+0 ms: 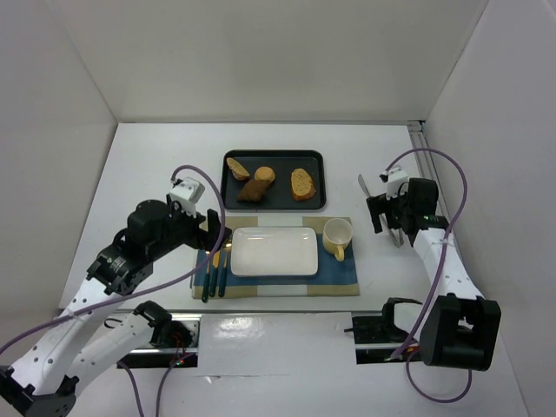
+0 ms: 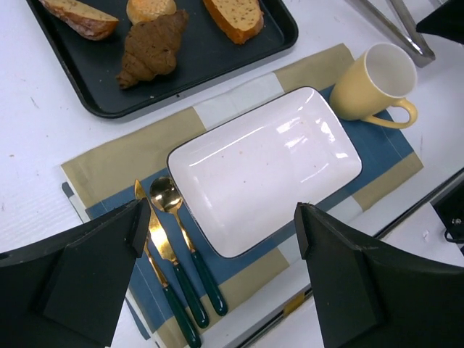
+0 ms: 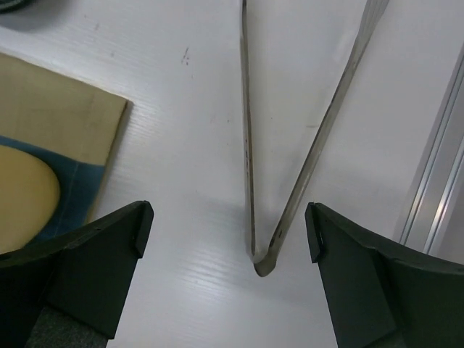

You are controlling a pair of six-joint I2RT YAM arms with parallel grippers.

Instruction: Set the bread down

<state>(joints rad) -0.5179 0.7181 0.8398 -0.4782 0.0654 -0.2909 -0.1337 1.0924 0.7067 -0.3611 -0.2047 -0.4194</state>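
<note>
Bread (image 1: 301, 184) on tray (image 1: 280, 198), well apart from left pincer (image 2: 221, 214) and right pincer (image 3: 228, 210); both spread apart.

white table (image 1: 139, 174) between plain white walls (image 1: 261, 52), metal rail (image 1: 420, 139) along right edge

The bread (image 2: 235, 18) and black tray (image 2: 217, 54) run off the left wrist view's top edge. Right wrist: tongs (image 3: 247, 181) cropped above — mug (image 3: 22, 196) a mere sliver.
</note>
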